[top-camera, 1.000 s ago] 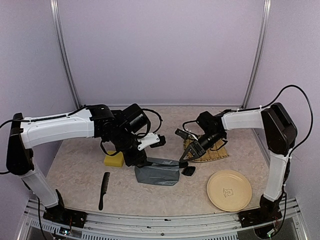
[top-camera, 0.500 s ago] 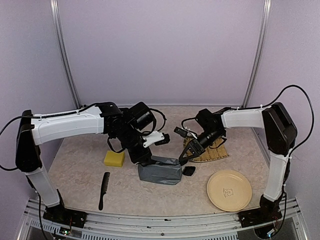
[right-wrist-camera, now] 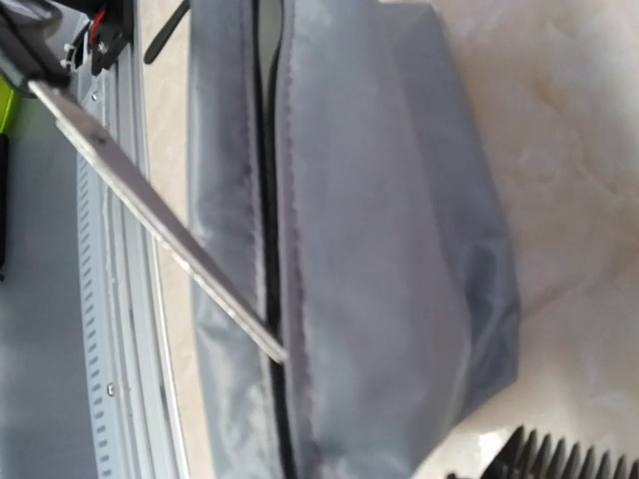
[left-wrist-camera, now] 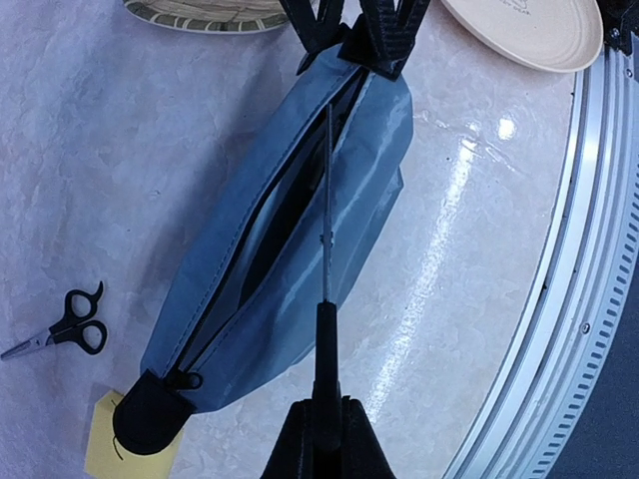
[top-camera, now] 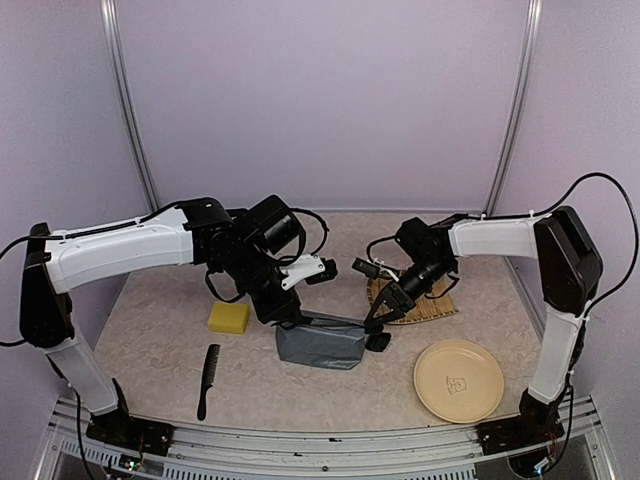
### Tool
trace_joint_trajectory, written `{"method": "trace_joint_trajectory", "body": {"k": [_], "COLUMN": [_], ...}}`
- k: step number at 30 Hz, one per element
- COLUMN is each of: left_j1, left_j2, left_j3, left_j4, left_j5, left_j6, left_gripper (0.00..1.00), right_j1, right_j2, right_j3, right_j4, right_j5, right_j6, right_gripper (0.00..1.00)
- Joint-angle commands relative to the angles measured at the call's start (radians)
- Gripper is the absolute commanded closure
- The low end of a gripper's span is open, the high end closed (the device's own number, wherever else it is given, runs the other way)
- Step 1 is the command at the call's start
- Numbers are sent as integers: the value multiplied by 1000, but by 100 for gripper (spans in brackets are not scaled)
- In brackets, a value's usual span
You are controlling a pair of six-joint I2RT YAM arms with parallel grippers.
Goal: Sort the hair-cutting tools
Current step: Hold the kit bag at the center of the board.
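Nearest the bases, a long black comb (top-camera: 208, 380) lay on the beige marbled tabletop (top-camera: 150, 340), nearer than and left of the left gripper (left-wrist-camera: 324, 409), well apart from it. A round cream plate (top-camera: 458, 380) lay nearer than and right of the right gripper (top-camera: 378, 318).

The left gripper was pressed together on the black handle of small silver scissors (left-wrist-camera: 324, 200). Their closed blades reached out from it along a grey-blue fabric zip pouch (left-wrist-camera: 369, 150), tips at the open slit. The right gripper's fingers flanked the pouch's other end; whether they gripped it could not be told. A small black toothed clipper guard (top-camera: 378, 342) lay just beside that gripper.

A square yellow sponge (top-camera: 228, 317) sat left of the left gripper. A second small black-handled pair of scissors (left-wrist-camera: 65, 324) lay beyond the pouch. Farthest, a woven bamboo mat (top-camera: 420, 308) lay behind the right gripper.
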Motion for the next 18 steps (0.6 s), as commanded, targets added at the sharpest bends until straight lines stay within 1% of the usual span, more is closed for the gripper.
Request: {"method": "trace_joint_trajectory", "body": {"k": [1, 5, 6, 7, 9, 11, 12, 13, 14, 18], "left_j1": [-6, -9, -10, -11, -14, -14, -14, -14, -14, -14], "left_j2": [13, 28, 28, 26, 18, 10, 5, 3, 2, 13], "left_j3": [23, 44, 48, 51, 56, 55, 56, 55, 53, 51], "left_j4": [-32, -43, -43, -43, -41, -40, -43, -47, -51, -59], "left_j5": [21, 19, 17, 15, 14, 15, 15, 17, 20, 14], "left_j6": [-6, 0, -1, 0, 1, 1, 0, 0, -1, 1], "left_gripper": [100, 100, 100, 100, 100, 100, 100, 100, 100, 100], "right_j1": [2, 2, 2, 3, 3, 3, 3, 3, 3, 4], "right_j2": [20, 23, 23, 23, 27, 35, 39, 41, 43, 50], "right_j3": [2, -12, -15, -18, -17, -6, -1, 3, 10, 35], "right_j4": [-32, -33, -33, -32, -33, -37, -39, -41, -42, -58], "right_j5": [-3, 7, 8, 7, -6, -26, -31, -36, -40, -71], "right_j6": [-8, -7, -8, -8, -8, -14, -16, -19, -21, -53], "right_gripper": [47, 45, 45, 48, 63, 84, 92, 96, 98, 100]}}
